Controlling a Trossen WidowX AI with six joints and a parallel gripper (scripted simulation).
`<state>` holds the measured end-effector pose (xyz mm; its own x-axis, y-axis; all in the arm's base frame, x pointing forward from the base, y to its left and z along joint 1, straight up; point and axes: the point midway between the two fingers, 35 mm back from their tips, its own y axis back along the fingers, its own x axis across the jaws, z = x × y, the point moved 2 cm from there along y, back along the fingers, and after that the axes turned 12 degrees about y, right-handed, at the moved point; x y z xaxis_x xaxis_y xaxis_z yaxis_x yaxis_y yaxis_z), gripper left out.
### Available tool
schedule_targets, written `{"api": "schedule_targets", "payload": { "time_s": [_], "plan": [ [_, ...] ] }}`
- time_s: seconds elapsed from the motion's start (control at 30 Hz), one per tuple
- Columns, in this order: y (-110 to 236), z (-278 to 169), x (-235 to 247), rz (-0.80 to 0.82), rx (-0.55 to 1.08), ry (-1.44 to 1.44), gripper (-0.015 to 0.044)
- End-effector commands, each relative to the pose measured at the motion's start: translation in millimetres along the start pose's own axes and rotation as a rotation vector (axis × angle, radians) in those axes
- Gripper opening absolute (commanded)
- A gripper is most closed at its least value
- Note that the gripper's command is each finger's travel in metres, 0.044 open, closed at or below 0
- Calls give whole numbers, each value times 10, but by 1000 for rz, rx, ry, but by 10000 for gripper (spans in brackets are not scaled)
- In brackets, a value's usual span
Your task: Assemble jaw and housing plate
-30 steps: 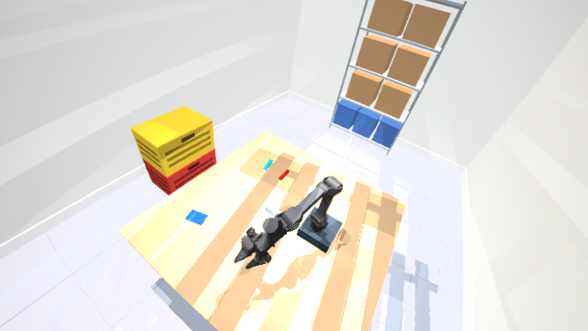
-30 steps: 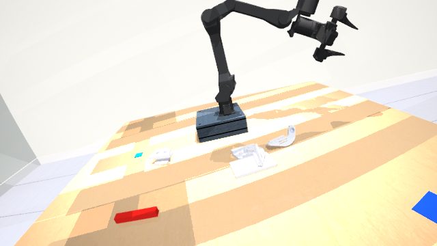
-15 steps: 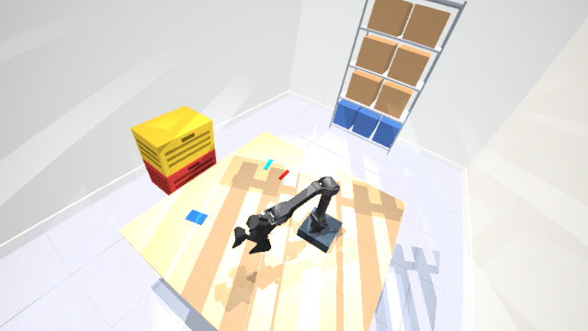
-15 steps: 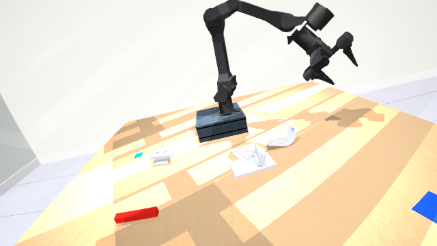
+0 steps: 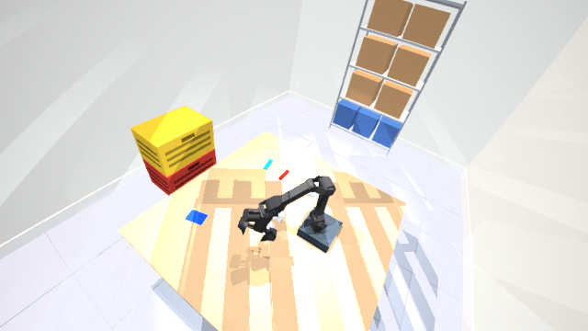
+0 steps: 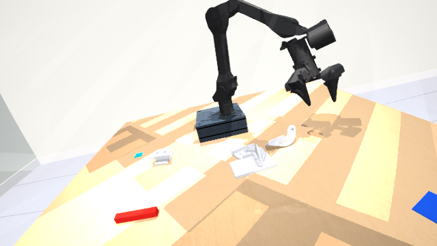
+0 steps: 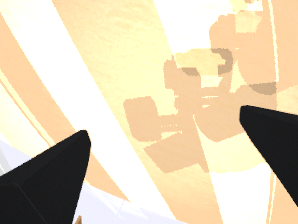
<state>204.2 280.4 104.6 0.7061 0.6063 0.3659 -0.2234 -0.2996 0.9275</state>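
A white base (image 6: 242, 170) lies flat on the table, with a white jaw (image 6: 260, 156) on it; the pins are too small to make out. The other white jaw (image 6: 283, 141) lies on the table beside the base, its curved end up. The white housing plate (image 6: 162, 156) stands apart, on the robot-base side of the red bar. My gripper (image 5: 254, 235) (image 6: 322, 102) (image 7: 165, 125) is wide open and empty, pointing down high above the table, beyond the loose jaw in the exterior view. In the top view the arm hides most of the white parts.
A red bar (image 5: 284, 175) (image 6: 136, 214), a cyan piece (image 5: 268, 164) (image 6: 138, 154) and a blue square (image 5: 197, 217) (image 6: 427, 206) lie on the table. The arm's dark base block (image 5: 320, 233) (image 6: 222, 127) stands near the white parts. Yellow and red crates and a shelf stand beyond the table.
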Motion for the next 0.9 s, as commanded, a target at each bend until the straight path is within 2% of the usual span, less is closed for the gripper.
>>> {"api": "schedule_targets", "payload": {
  "time_s": [0.0, 0.33, 0.87],
  "plan": [
    [-50, 209, -164, -100, -36, -87, 440],
    [-49, 644, -573, -328, -125, -293, 440],
    [-199, 662, -619, -332, -126, -297, 440]
  ]
}}
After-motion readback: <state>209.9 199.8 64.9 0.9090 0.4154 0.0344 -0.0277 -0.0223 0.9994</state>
